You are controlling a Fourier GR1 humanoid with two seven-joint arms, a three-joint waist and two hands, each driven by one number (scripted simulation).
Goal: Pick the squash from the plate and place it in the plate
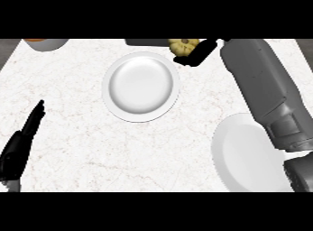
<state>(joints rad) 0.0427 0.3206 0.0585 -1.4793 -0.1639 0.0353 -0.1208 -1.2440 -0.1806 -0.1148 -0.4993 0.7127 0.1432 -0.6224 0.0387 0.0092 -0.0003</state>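
Note:
The yellow, ribbed squash [183, 44] shows at the counter's far edge, just beyond the upper right rim of the middle white plate [141, 85]. My right hand [200, 53] curls round the squash and hides its lower side; the grey forearm runs down the right of the view. A second white plate [241, 153] lies at the lower right, partly under that forearm, with nothing visible on it. The middle plate also carries nothing. My left hand [17, 145] rests open at the lower left, fingers straight and pointing away from me.
An orange-and-white bowl [46, 43] is cut off at the far left corner. A dark grey object [145, 42] lies along the far edge, left of the squash. The marble counter [85, 135] ends at grey floor on both sides.

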